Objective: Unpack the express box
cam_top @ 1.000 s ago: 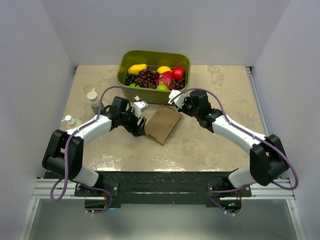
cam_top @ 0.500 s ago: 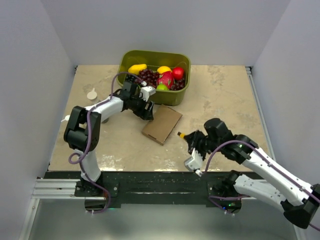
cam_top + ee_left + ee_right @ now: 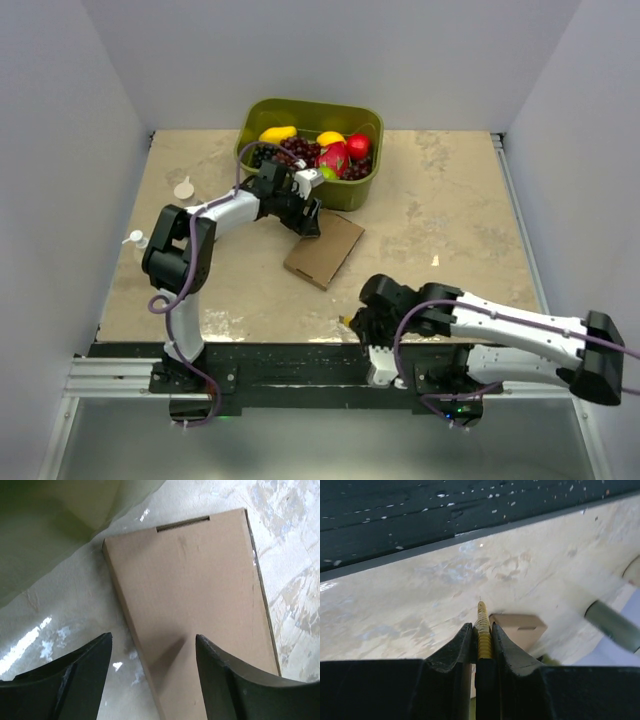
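The express box [image 3: 324,249] lies closed and flat mid-table, just beside the green tub [image 3: 347,194]. Your left gripper [image 3: 311,223], jaws apart, stands over its left edge, likely to steady it. Your right gripper [image 3: 483,632], at the near edge, is clamped on a thin yellow tool [image 3: 483,616].

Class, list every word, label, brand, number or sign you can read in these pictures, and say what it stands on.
None can be read.
The express box shows plain brown cardboard, no print.
The green tub has no marking on its visible wall.
The yellow tool in the right claw shows none.
The small white-topped bottle left of the tub is too small to tell.
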